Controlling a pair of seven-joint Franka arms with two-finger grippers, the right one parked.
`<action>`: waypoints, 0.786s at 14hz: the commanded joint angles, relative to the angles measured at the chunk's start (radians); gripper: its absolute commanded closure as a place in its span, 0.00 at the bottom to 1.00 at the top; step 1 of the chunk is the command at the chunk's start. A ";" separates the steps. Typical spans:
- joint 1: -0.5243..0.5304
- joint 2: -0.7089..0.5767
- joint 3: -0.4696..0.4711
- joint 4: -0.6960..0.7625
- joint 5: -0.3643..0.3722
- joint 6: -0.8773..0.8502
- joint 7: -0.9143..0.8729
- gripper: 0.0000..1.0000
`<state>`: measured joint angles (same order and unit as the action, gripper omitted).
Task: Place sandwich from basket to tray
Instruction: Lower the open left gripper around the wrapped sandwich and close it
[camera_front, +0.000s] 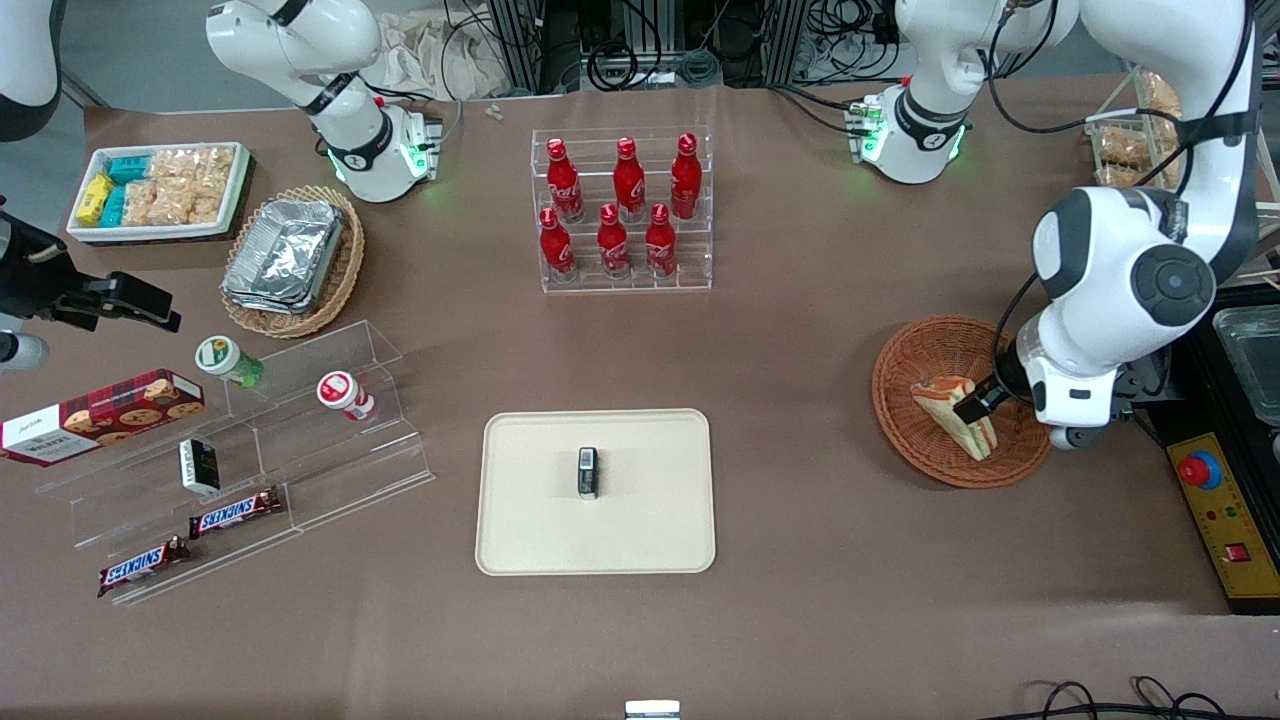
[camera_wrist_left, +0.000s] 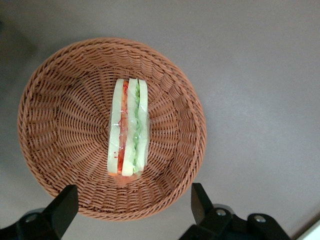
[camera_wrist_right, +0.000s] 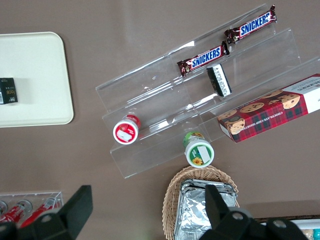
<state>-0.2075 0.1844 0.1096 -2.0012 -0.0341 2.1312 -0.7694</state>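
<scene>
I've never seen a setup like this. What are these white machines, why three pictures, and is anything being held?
The white machines are two robot arms at a table. One picture looks down from the front; the other two come from cameras on the arms' wrists. The working arm's claw hangs open above the sandwich, which stands on edge in the basket. It holds nothing yet. The sandwich should go to the tray, where a small dark box already sits. Red bottles and snacks fill the rest.

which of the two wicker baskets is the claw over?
The reddish-brown round basket holding the sandwich, toward the working arm's end. The claw hangs open above it. The paler basket holds foil trays.
</scene>
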 joint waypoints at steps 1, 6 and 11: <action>-0.004 0.023 0.007 -0.007 -0.010 0.018 -0.019 0.00; 0.000 0.030 0.007 -0.106 -0.013 0.163 -0.019 0.00; 0.002 0.050 0.007 -0.120 -0.023 0.197 -0.019 0.00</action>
<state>-0.2039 0.2355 0.1141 -2.1075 -0.0432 2.3030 -0.7751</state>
